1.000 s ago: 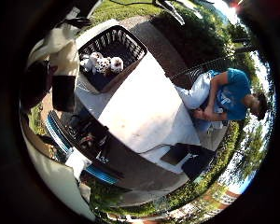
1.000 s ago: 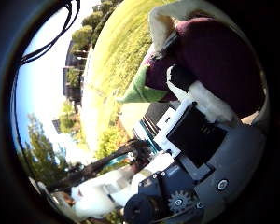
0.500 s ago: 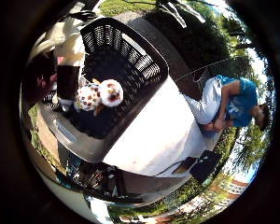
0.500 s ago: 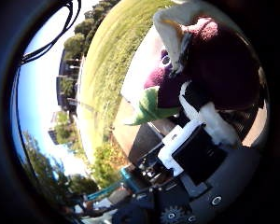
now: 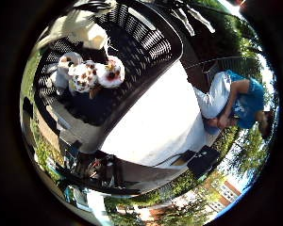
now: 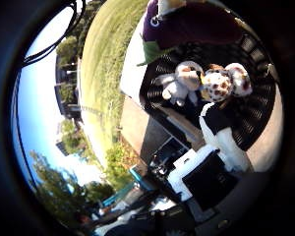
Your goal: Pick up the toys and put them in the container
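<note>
Purple plush, a toy with a green leafy collar (image 6: 196, 22), sits away from the palm of the right hand (image 6: 221, 147), over the rim of the container. White and black fingers (image 6: 226, 142) reach out from the palm toward the basket, but whether they curl around the purple toy cannot be told from these views. Below the palm lies a black slatted plastic basket (image 5: 151, 42), the container. Inside it, on the basket floor, rest two more toys touching each other: a white and tan plush dog (image 6: 179, 81) and, just beside it, a white plush animal with brown spots (image 6: 219, 83). The basket stands on a white table (image 5: 155, 127) in bright sunlight. Beyond the table's far edge, well away from the hand, a person in a blue shirt and pale trousers (image 5: 231, 101) sits, touching none of the toys. Green grass (image 6: 103, 59) and trees surround the table.
</note>
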You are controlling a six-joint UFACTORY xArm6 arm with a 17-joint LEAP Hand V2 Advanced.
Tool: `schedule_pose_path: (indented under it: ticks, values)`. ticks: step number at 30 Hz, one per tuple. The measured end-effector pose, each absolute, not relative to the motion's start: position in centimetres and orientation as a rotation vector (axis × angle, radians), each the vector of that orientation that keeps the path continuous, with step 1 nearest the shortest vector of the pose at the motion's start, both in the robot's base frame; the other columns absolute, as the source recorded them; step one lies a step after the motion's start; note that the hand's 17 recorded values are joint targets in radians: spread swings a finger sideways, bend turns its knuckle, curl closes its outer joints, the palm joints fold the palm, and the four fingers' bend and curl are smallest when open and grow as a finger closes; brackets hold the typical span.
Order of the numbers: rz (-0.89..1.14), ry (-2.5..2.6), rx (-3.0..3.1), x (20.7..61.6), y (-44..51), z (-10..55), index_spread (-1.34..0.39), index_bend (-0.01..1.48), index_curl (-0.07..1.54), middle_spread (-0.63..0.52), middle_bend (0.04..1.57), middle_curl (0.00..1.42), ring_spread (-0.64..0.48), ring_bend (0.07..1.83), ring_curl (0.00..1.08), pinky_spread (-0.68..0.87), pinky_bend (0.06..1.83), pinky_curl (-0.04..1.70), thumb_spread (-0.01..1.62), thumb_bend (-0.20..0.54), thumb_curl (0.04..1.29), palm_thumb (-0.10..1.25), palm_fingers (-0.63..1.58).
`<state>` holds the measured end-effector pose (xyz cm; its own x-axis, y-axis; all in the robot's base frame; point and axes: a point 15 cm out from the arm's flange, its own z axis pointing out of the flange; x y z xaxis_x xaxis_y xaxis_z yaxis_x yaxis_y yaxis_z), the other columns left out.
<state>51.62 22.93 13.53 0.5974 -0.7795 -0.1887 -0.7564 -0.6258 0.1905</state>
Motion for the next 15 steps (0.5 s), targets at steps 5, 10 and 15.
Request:
schedule_pose_path:
  ticks: [5,10,15]
  values:
    - [-0.437,-1.338,2.681,51.0,21.0,14.6,-0.48,0.16,0.47,0.1,0.14,0.35,0.32,0.49,0.32,0.51,0.84,0.44,1.09,-0.026,0.54,0.85,-0.06]
    - [-0.461,-1.364,2.658,51.4,18.8,14.2,-0.46,0.17,0.42,0.1,0.14,0.31,0.32,0.46,0.31,0.52,0.82,0.41,1.08,-0.026,0.53,0.86,-0.04]
    - [-0.478,-1.308,2.683,51.2,18.4,14.3,-0.44,0.18,0.39,0.1,0.14,0.3,0.32,0.44,0.31,0.52,0.8,0.38,1.08,-0.026,0.53,0.86,-0.02]
